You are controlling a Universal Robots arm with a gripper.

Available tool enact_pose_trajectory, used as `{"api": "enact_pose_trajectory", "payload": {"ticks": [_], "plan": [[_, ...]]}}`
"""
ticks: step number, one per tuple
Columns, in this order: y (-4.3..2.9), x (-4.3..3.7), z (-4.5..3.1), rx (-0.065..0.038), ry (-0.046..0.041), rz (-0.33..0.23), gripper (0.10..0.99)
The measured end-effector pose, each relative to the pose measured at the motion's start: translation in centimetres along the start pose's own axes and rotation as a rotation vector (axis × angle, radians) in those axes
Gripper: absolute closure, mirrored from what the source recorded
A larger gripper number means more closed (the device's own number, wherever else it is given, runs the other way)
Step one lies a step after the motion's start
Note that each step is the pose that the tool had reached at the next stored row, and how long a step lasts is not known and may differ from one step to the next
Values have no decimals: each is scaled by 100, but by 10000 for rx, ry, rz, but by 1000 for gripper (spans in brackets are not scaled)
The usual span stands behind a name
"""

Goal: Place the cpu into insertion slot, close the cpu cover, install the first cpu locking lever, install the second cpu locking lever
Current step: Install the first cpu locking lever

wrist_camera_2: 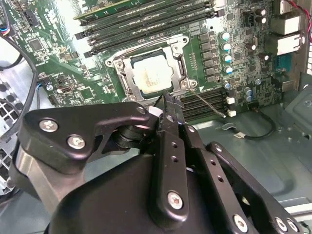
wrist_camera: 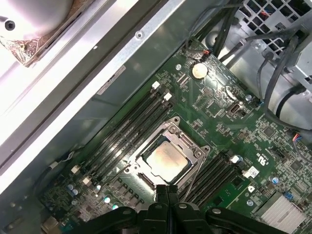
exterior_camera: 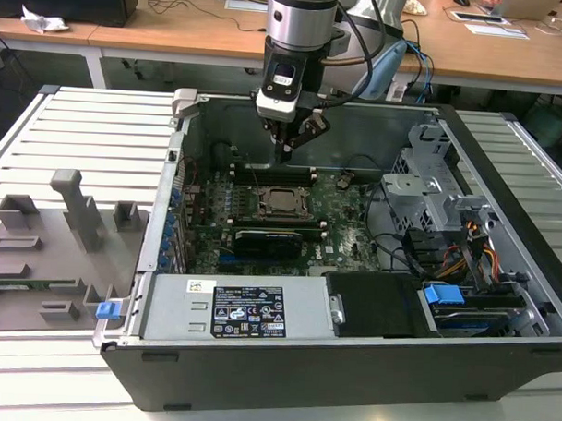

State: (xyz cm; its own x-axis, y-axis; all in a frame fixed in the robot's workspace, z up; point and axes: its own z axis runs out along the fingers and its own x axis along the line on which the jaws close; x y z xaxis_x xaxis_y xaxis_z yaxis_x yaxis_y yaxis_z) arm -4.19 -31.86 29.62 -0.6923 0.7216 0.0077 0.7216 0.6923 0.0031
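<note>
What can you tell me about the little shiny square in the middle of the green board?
That is the chip, a small, flat square with a pale silver-grey metal face that shines a little. It lies flat on the green board. A thin metal frame sits around its edges, so its face shows through the frame's big window. Nothing else touches it. The claw hangs above it, apart from it, with its fingers together.
</note>
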Motion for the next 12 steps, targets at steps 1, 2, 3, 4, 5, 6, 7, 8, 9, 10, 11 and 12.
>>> {"api": "enact_pose_trajectory", "payload": {"ticks": [1,2,3,4,5,6,7,8,9,10,11,12], "plan": [[0,0,0,1,0,-43,980],[0,0,0,1,0,-78,980],[0,0,0,1,1,-161,980],[0,0,0,2,1,-302,980],[0,0,0,4,1,-437,980],[0,0,0,4,1,-510,980],[0,0,0,5,2,-574,980],[0,0,0,6,3,-678,980],[0,0,0,6,2,-767,980],[0,0,0,7,3,-839,980],[0,0,0,7,3,-911,980],[0,0,0,7,3,-968,980]]}}
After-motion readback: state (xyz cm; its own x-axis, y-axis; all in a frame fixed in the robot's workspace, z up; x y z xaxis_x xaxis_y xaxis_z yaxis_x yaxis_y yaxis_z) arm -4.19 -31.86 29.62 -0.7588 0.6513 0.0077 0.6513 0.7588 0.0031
